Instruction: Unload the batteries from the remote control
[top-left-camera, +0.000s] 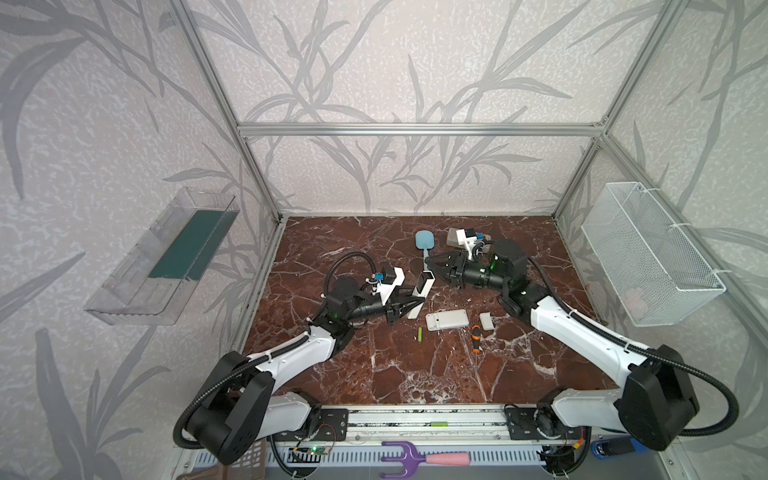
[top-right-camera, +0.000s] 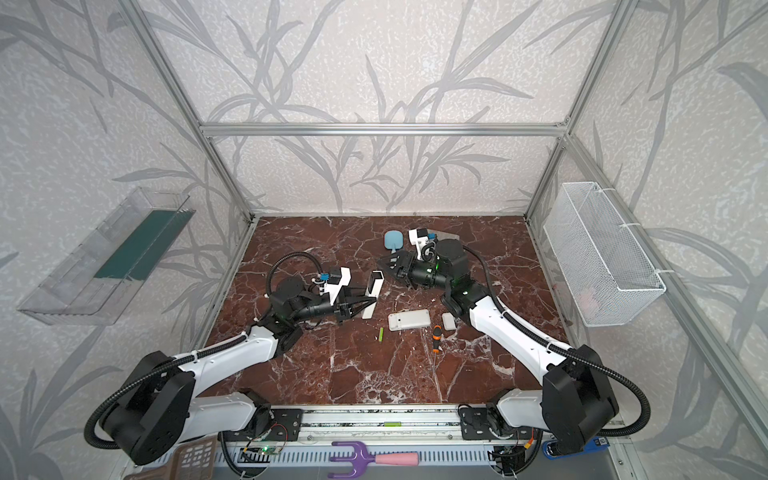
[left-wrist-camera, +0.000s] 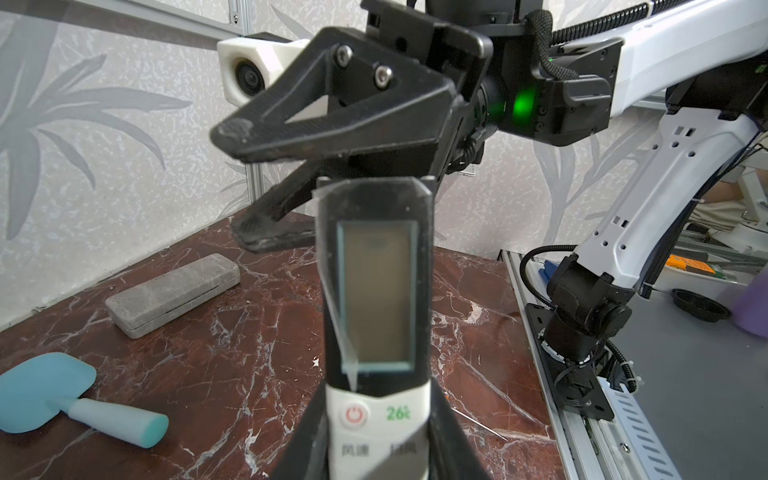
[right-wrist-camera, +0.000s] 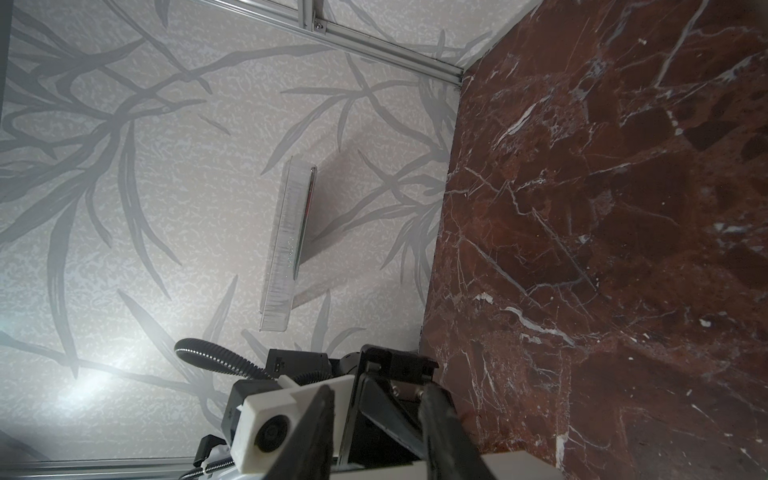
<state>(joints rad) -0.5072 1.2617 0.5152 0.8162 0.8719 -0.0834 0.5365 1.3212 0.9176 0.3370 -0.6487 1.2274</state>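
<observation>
My left gripper is shut on the lower body of a white remote control with a black display end, and holds it tilted up off the table. In the left wrist view the remote's screen faces the camera, with my left gripper clamped on both of its sides. My right gripper hovers at the remote's raised end, jaws apart, nothing seen between them. One lime-green battery lies on the marble in both top views. Whether more batteries sit in the held remote is hidden.
A second white remote lies flat, with a small white cover and an orange-and-black screwdriver beside it. A blue spatula and a grey case lie at the back. A wire basket hangs right, a clear tray left.
</observation>
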